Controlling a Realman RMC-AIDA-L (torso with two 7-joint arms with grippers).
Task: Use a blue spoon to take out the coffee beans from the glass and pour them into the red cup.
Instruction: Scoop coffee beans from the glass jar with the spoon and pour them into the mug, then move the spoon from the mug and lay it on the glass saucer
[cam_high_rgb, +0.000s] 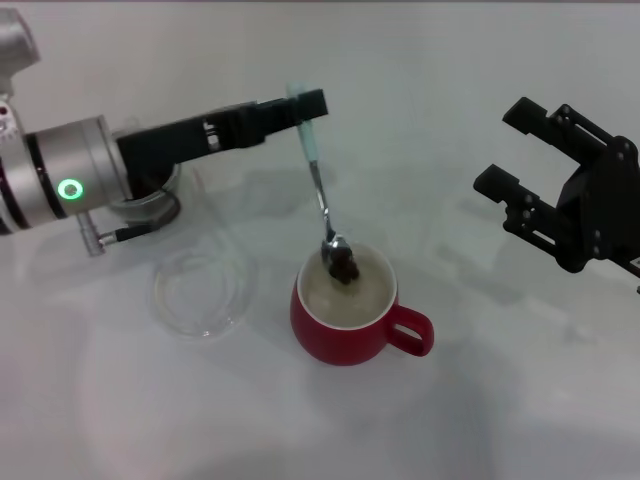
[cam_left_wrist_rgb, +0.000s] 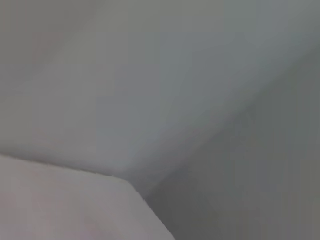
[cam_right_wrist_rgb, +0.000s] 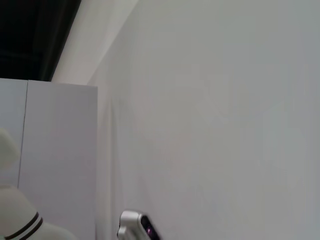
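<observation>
My left gripper (cam_high_rgb: 306, 106) is shut on the pale blue handle of the blue spoon (cam_high_rgb: 311, 145), which hangs tilted down to the right. The spoon's metal bowl sits just over the rim of the red cup (cam_high_rgb: 340, 342), and a small heap of dark coffee beans (cam_high_rgb: 342, 266) lies at the bowl, over the cup's cream inside. The glass (cam_high_rgb: 163, 203) is mostly hidden behind my left arm at the left. My right gripper (cam_high_rgb: 520, 150) is open and empty, raised at the right, well away from the cup. The wrist views show none of these things.
A flat clear round dish (cam_high_rgb: 200, 292) lies on the white table (cam_high_rgb: 450, 420) just left of the red cup. The cup's loop handle (cam_high_rgb: 412, 331) points right.
</observation>
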